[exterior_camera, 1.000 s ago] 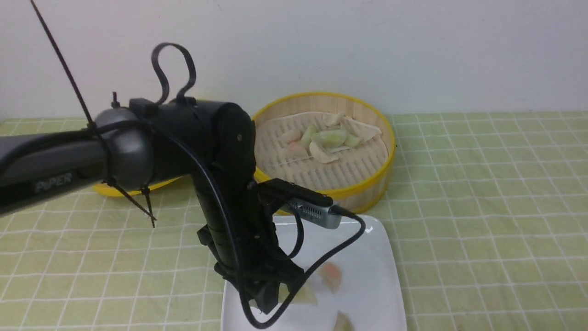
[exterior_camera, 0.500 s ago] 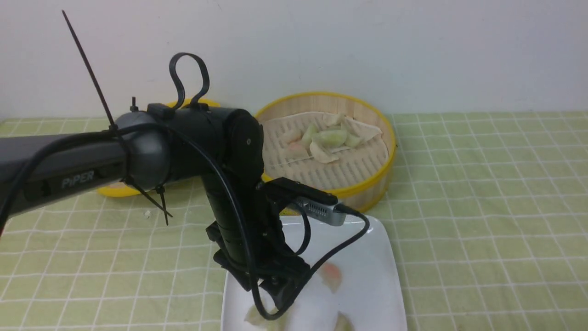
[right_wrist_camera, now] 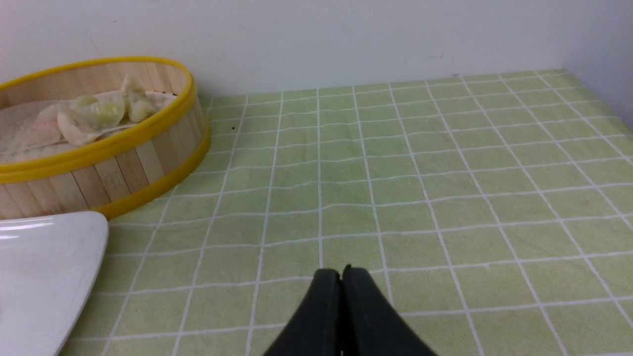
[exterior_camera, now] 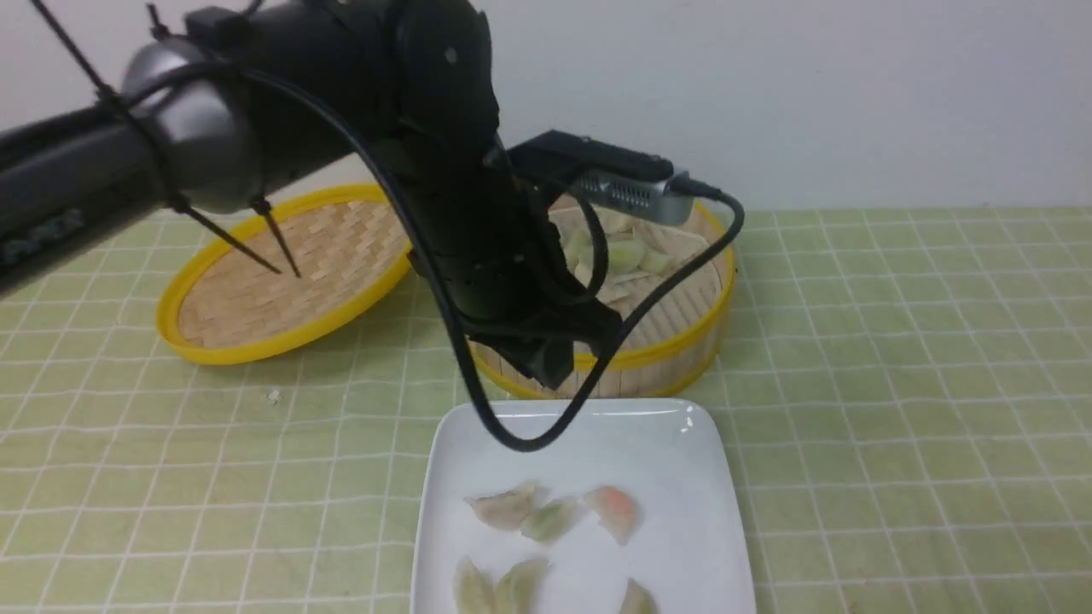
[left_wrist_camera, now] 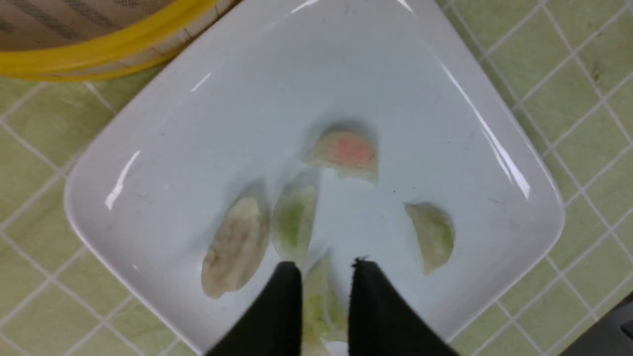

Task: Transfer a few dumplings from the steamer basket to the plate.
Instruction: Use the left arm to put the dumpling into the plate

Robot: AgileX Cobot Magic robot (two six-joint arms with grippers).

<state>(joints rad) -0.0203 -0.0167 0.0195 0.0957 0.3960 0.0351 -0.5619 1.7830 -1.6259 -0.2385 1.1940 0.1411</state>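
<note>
Front view has the dumplings split into two lots: a handful lying flat on the plate, and a small heap in the steamer basket behind it. They're small soft crescents, kinda translucent, mostly pale green or whitish, plus a pink-orange one on the plate. The plate is glossy white, square with rounded corners, and sits just in front of the basket; whether the two touch is hard to tell. The basket is round bamboo with upright slats, yellow rims and a ridged pale liner inside. A shallow woven lid lies to the left of it on the green checked tablecloth.

The left gripper hangs up in the air over the plate, touching nothing. The left wrist view shows its black fingers parted by a narrow gap with nothing gripped, just a green dumpling down on the plate showing through. The left arm reaches in from the left and bends down at the wrist, with a silver wrist camera sticking out over the basket and a black cable looping below.

The right gripper only shows in its own wrist view: fingers pressed together, empty, low over bare tablecloth to the right of basket and plate.
</note>
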